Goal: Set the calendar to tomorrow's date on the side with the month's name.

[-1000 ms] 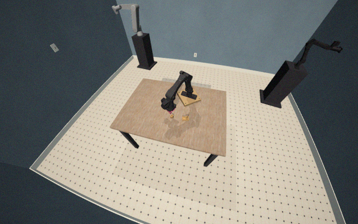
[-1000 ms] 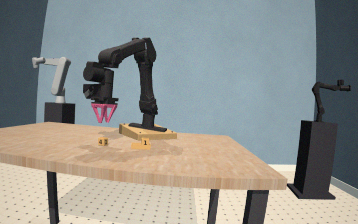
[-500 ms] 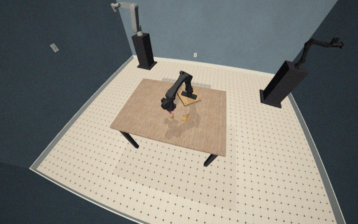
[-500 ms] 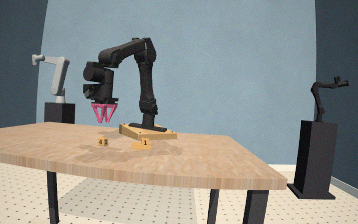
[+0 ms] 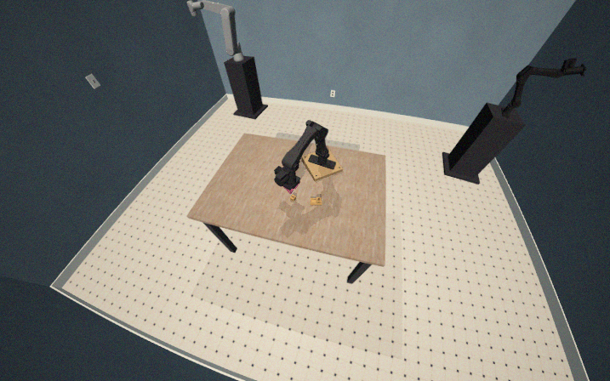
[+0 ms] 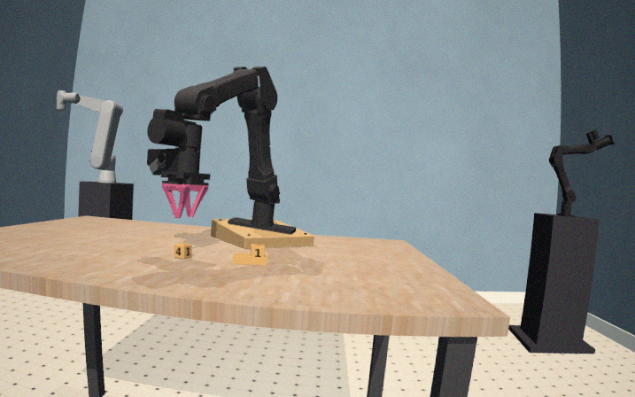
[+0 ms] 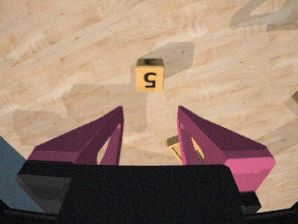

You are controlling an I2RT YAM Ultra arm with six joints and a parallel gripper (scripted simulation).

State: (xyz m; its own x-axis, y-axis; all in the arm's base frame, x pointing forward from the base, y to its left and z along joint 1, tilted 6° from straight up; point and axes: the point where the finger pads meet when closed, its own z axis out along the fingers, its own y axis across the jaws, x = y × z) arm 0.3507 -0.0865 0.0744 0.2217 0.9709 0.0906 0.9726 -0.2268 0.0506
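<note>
From my screen, the loose cube (image 5: 293,198) (image 6: 182,251) (image 7: 150,78) sits on the counter (image 5: 230,189) (image 6: 112,276) (image 7: 60,55), apart from the tray (image 5: 316,203) (image 6: 242,259). It shows a 4 and a 1 in the exterior view and a 5 on top in the wrist view. The other cube (image 5: 317,199) (image 6: 257,252) stands at one end of the tray, with a 1 facing the exterior camera.

My main worry is the digit: if I pick the loose cube up without working out which face must end at the front, it could go in with the wrong number or upside down. The claw (image 5: 291,190) (image 6: 184,215) (image 7: 150,112) is partly open, narrower than its full spread, with nothing between its tips. Coming down at this width, with the cube even slightly off centre, a tip could land on its top and tip or shove it. Later, a finger could knock the seated cube or push the tray askew, since the free place is right beside that cube.

The arm (image 5: 297,149) (image 6: 226,89) reaches out from its base and bends down at the wrist, fingers pointing at the counter. The tips hang well above it, roughly straight over the loose cube.
</note>
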